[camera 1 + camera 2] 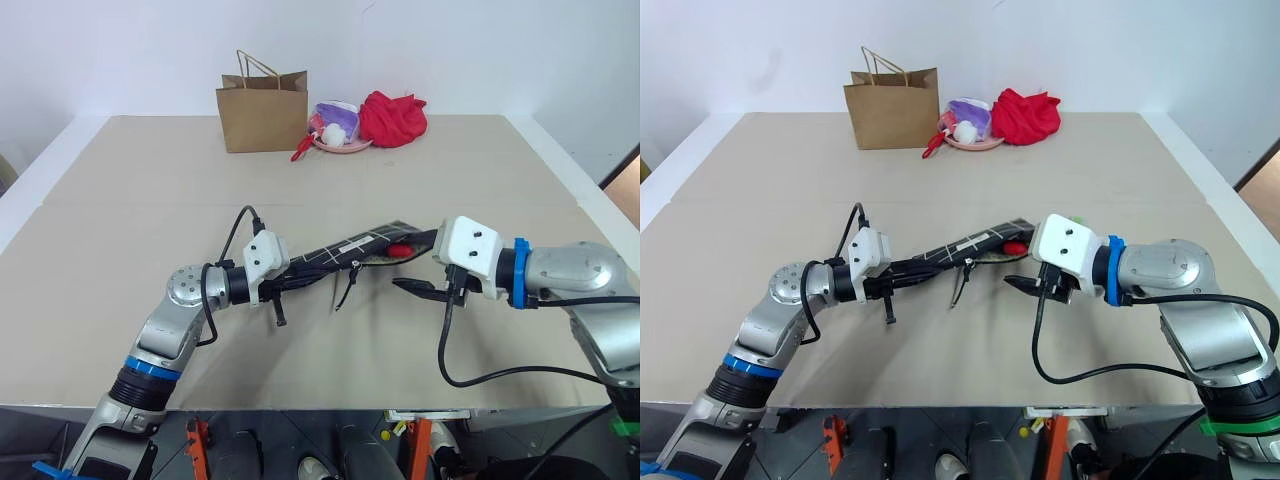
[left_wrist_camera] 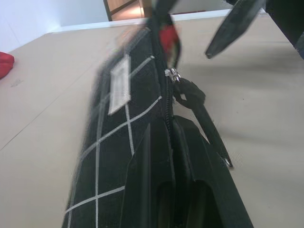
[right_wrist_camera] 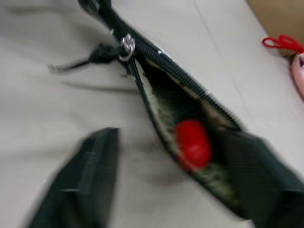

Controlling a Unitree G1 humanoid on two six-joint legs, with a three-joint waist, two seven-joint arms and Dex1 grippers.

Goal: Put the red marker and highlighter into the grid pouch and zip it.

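The left tool [image 1: 285, 287] is pressed together on one end of the grid pouch [image 1: 345, 247] and holds it raised above the tabletop [image 1: 400, 170]. The pouch mouth is partly unzipped at the far end, with the zipper pull [image 3: 127, 43] hanging near mid-length. The red marker [image 3: 193, 143] sits inside the open mouth, red end showing. The right tool [image 1: 422, 287] is spread, just beside the open end; one finger is at the pouch edge, the other [image 3: 80, 185] apart from it.
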